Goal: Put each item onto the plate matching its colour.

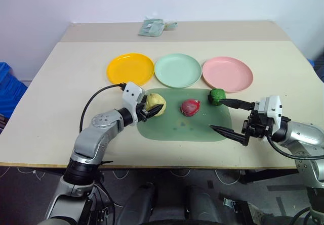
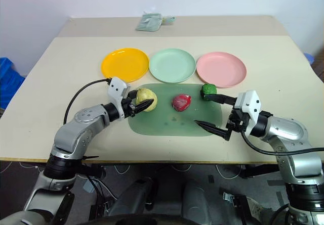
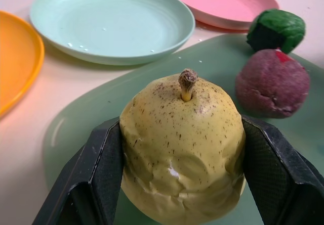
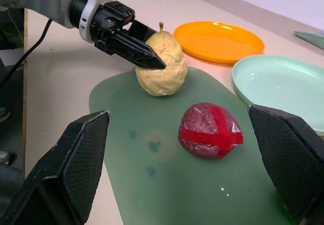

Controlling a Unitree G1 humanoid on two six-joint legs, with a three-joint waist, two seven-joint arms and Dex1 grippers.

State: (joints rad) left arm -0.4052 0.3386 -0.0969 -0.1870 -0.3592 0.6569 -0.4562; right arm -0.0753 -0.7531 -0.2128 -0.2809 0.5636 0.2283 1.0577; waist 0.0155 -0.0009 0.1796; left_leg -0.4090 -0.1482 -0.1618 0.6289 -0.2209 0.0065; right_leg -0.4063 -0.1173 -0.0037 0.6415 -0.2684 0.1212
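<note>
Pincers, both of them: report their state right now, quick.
Left pincer: closed on the yellow pear.
Right pincer: open, holding nothing, one finger beside the green fruit.

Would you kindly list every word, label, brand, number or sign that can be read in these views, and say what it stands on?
None: no readable text on the round plastic plates, toy fruits or green mat.
The folded greenish cloth at the table's far edge shows a pattern too small to read.
</note>
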